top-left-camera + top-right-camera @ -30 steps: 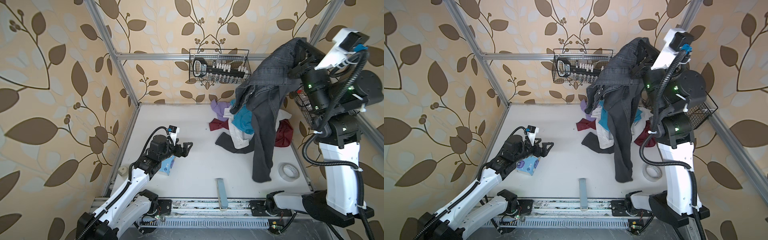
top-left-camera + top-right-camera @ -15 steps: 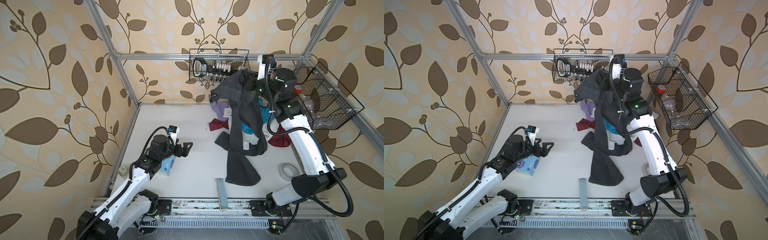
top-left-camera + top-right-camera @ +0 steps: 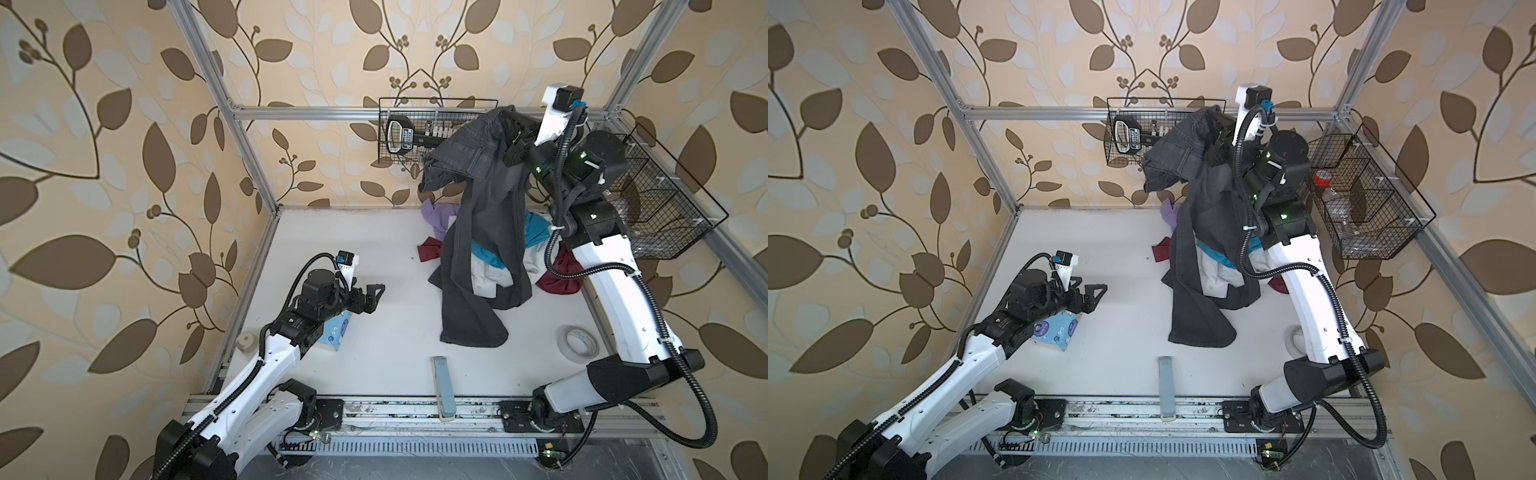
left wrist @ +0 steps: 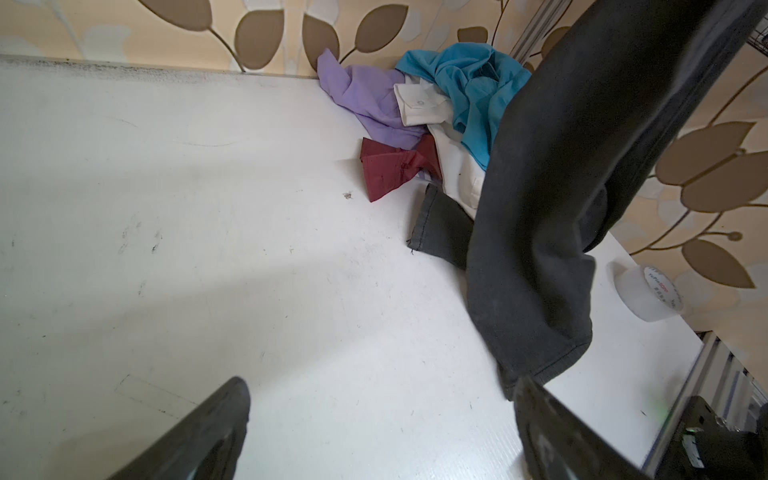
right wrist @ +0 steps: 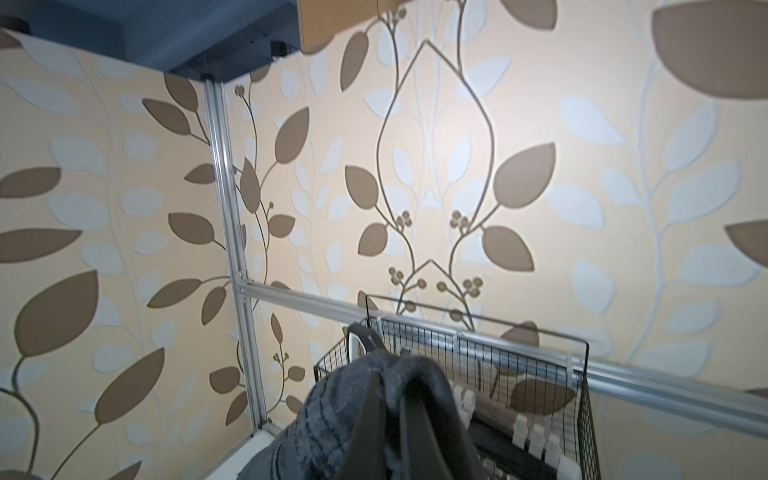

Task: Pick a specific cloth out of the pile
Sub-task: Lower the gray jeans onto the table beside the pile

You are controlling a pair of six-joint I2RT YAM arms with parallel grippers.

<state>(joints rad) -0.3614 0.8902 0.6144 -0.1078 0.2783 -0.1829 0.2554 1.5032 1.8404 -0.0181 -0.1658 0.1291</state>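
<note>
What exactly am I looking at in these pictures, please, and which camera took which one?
Two robot arms stand at the edge of a white table, each ending in a gripper. Two pictures look down from overhead; two come from cameras on the arms' wrists. The right gripper is shut on a dark grey garment, held high above a pile of clothes, its lower end touching the table. The left gripper is open and empty, near a tissue pack. A tape roll lies on the table too.

No text is legible; red print on the tape roll [image 4: 648, 291] is blurred.
</note>
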